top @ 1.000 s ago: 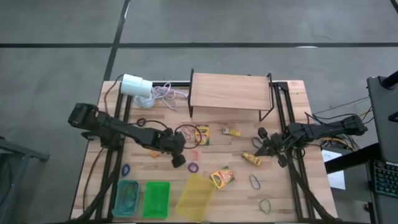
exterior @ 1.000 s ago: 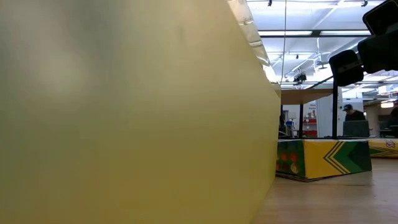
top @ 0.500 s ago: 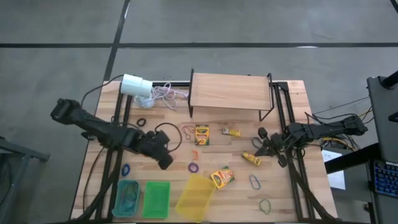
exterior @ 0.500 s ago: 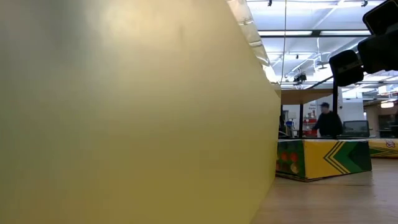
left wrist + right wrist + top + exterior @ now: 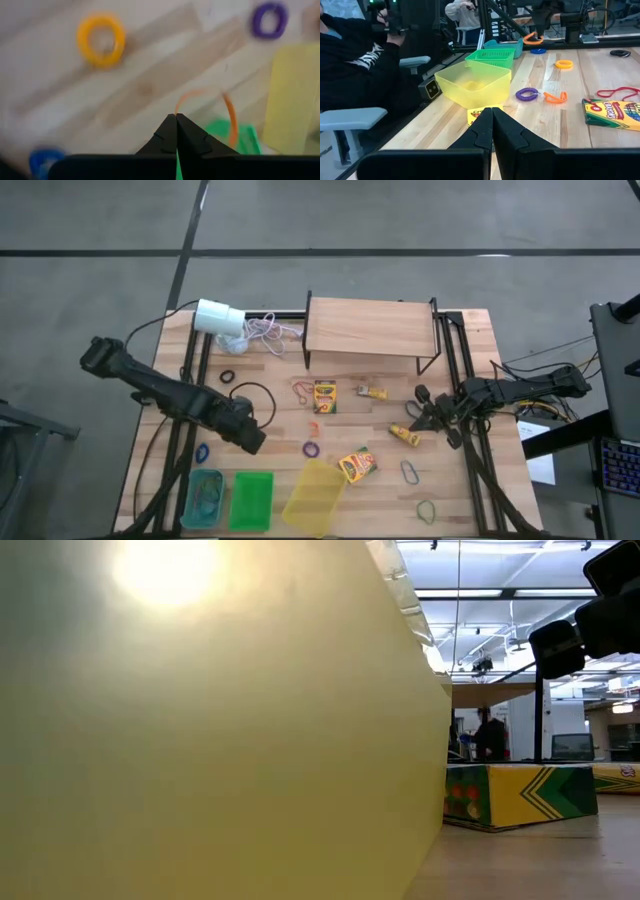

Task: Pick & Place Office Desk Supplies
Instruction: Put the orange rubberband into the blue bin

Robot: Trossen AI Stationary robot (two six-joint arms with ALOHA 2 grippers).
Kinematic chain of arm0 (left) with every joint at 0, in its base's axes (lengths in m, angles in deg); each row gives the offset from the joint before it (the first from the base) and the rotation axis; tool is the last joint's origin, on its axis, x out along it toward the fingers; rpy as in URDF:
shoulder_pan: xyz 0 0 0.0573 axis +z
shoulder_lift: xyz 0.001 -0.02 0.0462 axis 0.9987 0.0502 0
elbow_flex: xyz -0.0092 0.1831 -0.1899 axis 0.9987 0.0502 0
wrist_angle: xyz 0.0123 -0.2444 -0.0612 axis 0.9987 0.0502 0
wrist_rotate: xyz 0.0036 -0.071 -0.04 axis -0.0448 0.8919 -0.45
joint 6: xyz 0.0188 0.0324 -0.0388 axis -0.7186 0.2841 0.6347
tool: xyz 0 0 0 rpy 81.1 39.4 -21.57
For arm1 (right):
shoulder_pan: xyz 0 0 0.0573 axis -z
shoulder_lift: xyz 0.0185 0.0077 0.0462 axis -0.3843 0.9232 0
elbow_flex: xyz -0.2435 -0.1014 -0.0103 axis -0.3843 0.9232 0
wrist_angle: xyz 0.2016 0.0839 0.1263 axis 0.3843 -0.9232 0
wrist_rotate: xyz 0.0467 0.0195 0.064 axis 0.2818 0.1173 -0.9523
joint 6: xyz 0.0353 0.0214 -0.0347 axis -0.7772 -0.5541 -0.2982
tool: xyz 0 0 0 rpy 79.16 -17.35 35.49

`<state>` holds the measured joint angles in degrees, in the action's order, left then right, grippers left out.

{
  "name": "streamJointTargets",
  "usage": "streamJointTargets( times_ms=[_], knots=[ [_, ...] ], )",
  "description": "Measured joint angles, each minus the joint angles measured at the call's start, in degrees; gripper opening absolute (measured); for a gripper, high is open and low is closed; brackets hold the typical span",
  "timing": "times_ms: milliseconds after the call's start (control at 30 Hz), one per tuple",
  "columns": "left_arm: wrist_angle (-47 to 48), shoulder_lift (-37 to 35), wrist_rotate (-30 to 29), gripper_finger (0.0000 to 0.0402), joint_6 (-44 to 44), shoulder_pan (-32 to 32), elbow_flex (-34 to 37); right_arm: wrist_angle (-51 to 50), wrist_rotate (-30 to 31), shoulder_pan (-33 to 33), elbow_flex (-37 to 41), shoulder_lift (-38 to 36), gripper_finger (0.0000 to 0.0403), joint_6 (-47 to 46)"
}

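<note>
My left gripper (image 5: 252,442) hangs over the table's left half, above the green basket (image 5: 252,500), shut on an orange rubber-band loop (image 5: 229,112). That loop also shows far off in the right wrist view (image 5: 532,37). On the wood lie a yellow-orange loop (image 5: 100,40), a purple loop (image 5: 311,449), a blue loop (image 5: 203,451) and a twisted orange loop (image 5: 313,427). Two crayon boxes (image 5: 325,395) (image 5: 357,465) and two yellow packets (image 5: 375,391) (image 5: 404,435) lie mid-table. My right gripper (image 5: 420,415) waits shut at the right, touching nothing. My left gripper pinches one spot of the orange loop's band (image 5: 178,106) between its two fingertips. The fingers come from above, pointing steeply down. The rest of the loop arcs out beside the fingertips, lifted clear of the table.
A teal basket (image 5: 205,498) and a yellow bin (image 5: 315,498) flank the green basket at the near edge. A wooden shelf (image 5: 368,328) stands at the back, a white cylinder with cord (image 5: 220,317) at back left. The yellow bin's wall (image 5: 200,740) fills most of the low view.
My left gripper has moved toward the table's left edge and risen, rolling at the wrist and staying shut. A person has walked across the room behind the table.
</note>
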<state>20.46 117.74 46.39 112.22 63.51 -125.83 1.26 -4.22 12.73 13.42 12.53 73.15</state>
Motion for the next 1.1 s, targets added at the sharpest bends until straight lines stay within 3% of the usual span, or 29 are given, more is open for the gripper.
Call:
streamJointTargets(
  times_ms=[100,400,567,1000,1100],
  knots=[
    [3.3,0.0,3.1,0.0001,4.8,-0.9,-1.9,0.0,0.0,0.0,0.0,0.0,0.0008,0.0],
    [7.4,0.0,3.0,0.0007,20.6,-8.4,-7.7,0.0,0.0,0.0,0.0,0.0,0.0008,0.0],
    [10.8,0.0,-0.3,0.0011,30.4,-14.7,-8.2,0.0,0.0,0.0,0.0,0.0,0.0008,0.0],
    [10.4,0.0,0.7,0.0011,55.2,-33.1,-7.7,0.0,0.0,0.0,0.0,0.0,0.0008,0.0],
    [9.2,0.0,0.7,0.0011,57.5,-36.6,-7.6,0.0,0.0,0.0,0.0,0.0,0.0008,0.0]
  ],
)
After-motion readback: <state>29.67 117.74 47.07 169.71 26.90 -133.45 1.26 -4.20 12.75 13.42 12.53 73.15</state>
